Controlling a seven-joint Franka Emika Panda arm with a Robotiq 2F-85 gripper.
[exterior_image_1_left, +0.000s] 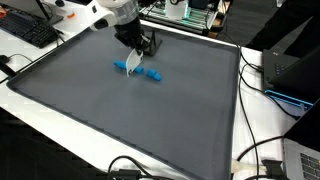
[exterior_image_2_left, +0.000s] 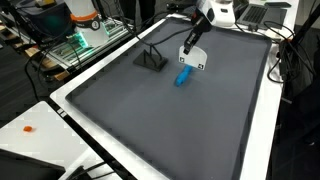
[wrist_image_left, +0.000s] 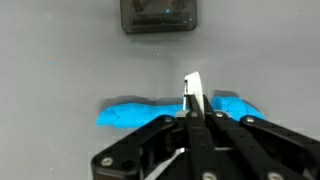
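Gripper (wrist_image_left: 192, 88), jaws closed on a thin white piece, over 1 blue piece (wrist_image_left: 125, 113) near the desk's (exterior_image_1_left: 120, 130) far edge; black box (wrist_image_left: 158, 15) beyond.

Grey mat (exterior_image_1_left: 90, 120) covers the white bench (exterior_image_2_left: 30, 140) | blue piece (wrist_image_left: 130, 112) lies flat — right under the gripper (wrist_image_left: 193, 92) | black box (wrist_image_left: 158, 15) — just ahead of it, apart

The jaws hang right over a blue object (exterior_image_2_left: 184, 77) on the grey mat (exterior_image_2_left: 150, 120).
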